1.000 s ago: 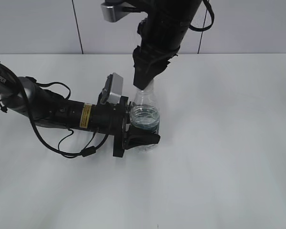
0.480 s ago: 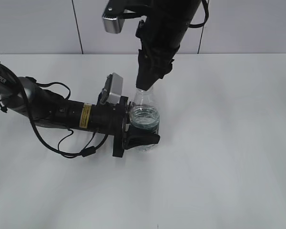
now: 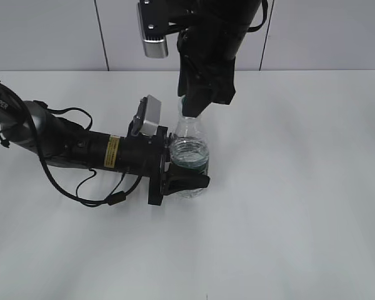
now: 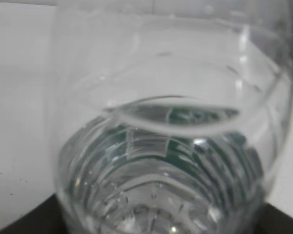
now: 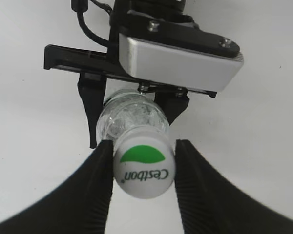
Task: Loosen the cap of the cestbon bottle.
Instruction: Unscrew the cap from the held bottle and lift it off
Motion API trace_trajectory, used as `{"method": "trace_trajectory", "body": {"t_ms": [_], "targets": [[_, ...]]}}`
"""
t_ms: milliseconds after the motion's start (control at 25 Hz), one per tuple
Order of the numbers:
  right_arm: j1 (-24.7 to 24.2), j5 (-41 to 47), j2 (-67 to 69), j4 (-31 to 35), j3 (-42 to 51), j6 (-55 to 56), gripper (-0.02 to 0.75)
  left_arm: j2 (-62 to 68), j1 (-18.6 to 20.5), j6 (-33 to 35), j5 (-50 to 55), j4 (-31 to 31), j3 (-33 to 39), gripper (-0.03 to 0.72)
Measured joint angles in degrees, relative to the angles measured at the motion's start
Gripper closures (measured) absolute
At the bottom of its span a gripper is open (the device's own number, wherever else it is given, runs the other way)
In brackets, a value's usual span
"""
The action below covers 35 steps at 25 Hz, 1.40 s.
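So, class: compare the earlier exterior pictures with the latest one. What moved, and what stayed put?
The right gripper, reaching down over the cap, turned about its own axis: its silver wrist camera swung round toward the viewer and now hangs lower. Its fingers flank the cap. The left gripper kept its side hold on the bottle, which stayed upright in the same spot.

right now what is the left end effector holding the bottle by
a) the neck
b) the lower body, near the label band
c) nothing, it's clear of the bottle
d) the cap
b: in the exterior view the left end effector clamps the lower body of the cestbon bottle at its green band, while the right end effector flanks the cap from above.
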Motion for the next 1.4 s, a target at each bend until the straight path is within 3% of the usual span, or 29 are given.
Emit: {"method": "trace_trajectory", "body": {"t_ms": [520,1400], "targets": [[0.0,0.0,0.0,-0.1,0.0,-0.3,0.443,0.0,0.0,-0.1,0.0,-0.1,0.0,0.281],[0.0,-0.1,0.2,0.3,0.3,0.3,0.29,0.0,0.0,0.0,-0.6,0.9,0.0,0.281]]}}
